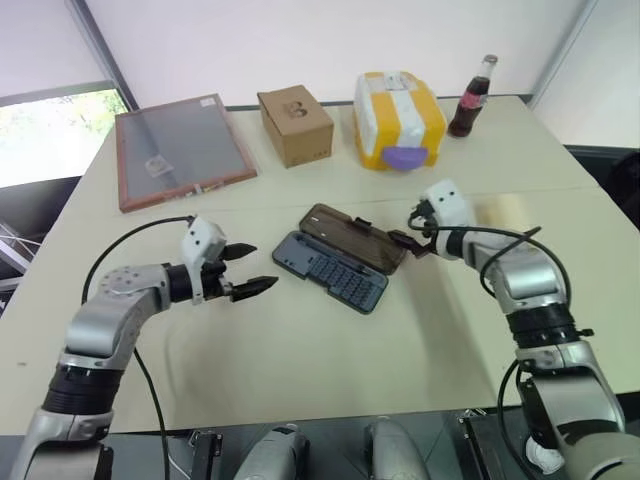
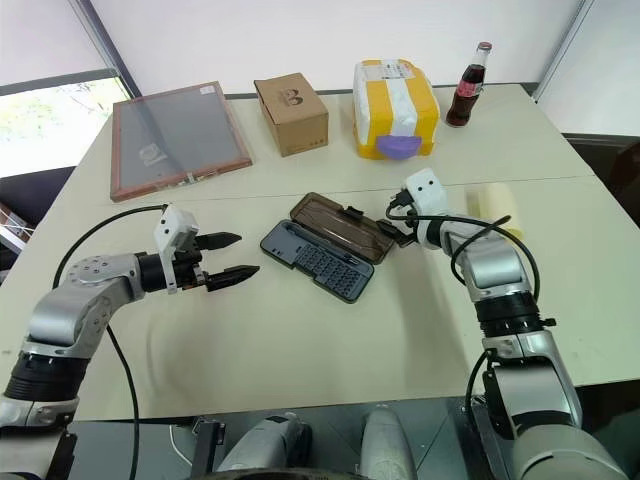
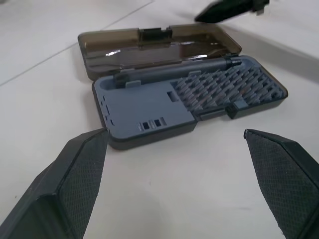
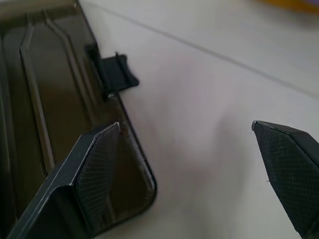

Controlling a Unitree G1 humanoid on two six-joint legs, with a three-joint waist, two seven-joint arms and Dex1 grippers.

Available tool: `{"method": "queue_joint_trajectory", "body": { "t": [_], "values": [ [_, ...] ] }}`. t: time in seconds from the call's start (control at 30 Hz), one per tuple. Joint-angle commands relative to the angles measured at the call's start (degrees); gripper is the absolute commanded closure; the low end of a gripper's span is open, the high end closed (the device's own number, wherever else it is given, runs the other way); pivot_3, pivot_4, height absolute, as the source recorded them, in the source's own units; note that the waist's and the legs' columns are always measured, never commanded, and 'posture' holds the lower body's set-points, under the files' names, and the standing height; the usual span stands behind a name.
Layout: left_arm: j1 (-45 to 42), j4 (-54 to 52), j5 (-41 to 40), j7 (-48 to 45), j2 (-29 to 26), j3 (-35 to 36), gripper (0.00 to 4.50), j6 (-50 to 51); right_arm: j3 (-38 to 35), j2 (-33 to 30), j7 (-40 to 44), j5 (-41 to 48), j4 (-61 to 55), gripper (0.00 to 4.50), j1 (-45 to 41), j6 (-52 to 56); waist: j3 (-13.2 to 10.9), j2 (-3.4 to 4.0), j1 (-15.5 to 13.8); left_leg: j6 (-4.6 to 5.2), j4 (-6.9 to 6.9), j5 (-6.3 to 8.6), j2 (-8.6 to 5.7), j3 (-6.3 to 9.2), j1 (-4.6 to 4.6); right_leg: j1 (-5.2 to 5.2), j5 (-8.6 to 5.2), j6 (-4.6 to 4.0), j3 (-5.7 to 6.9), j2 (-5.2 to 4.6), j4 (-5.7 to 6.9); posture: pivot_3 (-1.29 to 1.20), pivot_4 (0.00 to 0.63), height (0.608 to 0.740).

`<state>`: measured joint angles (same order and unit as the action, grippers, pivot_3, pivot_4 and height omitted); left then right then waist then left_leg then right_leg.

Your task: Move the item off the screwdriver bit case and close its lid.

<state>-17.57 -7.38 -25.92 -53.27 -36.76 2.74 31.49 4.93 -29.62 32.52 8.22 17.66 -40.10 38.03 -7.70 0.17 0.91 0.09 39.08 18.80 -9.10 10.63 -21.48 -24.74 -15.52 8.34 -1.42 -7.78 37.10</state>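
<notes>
The left arm enters from the lower left of the head frame, bent at the elbow, its forearm running toward the centre. Its left gripper (image 1: 252, 268) points toward the middle of the frame with its jaws spread wide and nothing between them. The right arm rises along the right edge, elbow bent, forearm angling up and inward. The right gripper (image 2: 400, 229) sits right of centre, jaws wide apart and empty, aimed toward the frame's middle.
</notes>
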Motion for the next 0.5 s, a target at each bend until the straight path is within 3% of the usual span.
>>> {"method": "queue_joint_trajectory", "body": {
  "t": [0.03,0.07,0.17,0.4,0.5],
  "values": [
    [1.12,-2.84,-1.18,2.00,0.19,2.37,0.00,0.27,0.75,1.31,1.65,-1.27,6.31,0.11,-3.79,-3.15,0.00,0.00,0.07,0.00,0.00,0.00,0.00,0.00,-0.01,0.00,0.00,0.00,0.00,0.00,0.00,0.00,0.150,0.740],
    [1.37,-3.05,-1.23,2.42,0.34,2.47,0.00,0.29,1.02,1.90,2.16,-1.57,9.01,0.11,-4.82,-3.83,0.00,0.00,0.15,0.00,0.00,0.00,0.00,0.00,-0.01,0.00,0.00,0.00,0.00,0.00,0.00,0.00,0.150,0.740],
    [1.83,-3.23,-1.06,3.65,0.79,2.64,0.00,-0.01,2.50,3.05,3.66,-3.56,17.41,0.96,-7.54,-6.71,0.00,-0.01,0.25,0.00,0.01,0.00,0.00,-0.03,0.01,0.00,0.00,0.00,0.00,0.00,0.00,0.00,0.150,0.740],
    [3.09,-4.04,-1.43,5.14,0.95,2.91,0.00,-0.04,7.23,2.98,10.07,-7.21,24.43,4.49,-9.07,-10.99,0.13,-0.19,0.15,0.00,0.10,0.00,0.00,-0.01,0.14,0.19,0.01,-0.01,0.00,0.01,0.00,0.00,0.150,0.740],
    [3.45,-4.31,-1.66,5.23,0.84,2.71,0.00,0.10,8.40,2.44,12.42,-8.50,24.23,4.49,-8.56,-12.55,0.13,-0.20,0.08,-0.01,0.09,0.00,0.01,0.02,0.19,0.23,0.01,-0.01,0.00,0.04,0.01,0.00,0.150,0.740]
  ]
}}
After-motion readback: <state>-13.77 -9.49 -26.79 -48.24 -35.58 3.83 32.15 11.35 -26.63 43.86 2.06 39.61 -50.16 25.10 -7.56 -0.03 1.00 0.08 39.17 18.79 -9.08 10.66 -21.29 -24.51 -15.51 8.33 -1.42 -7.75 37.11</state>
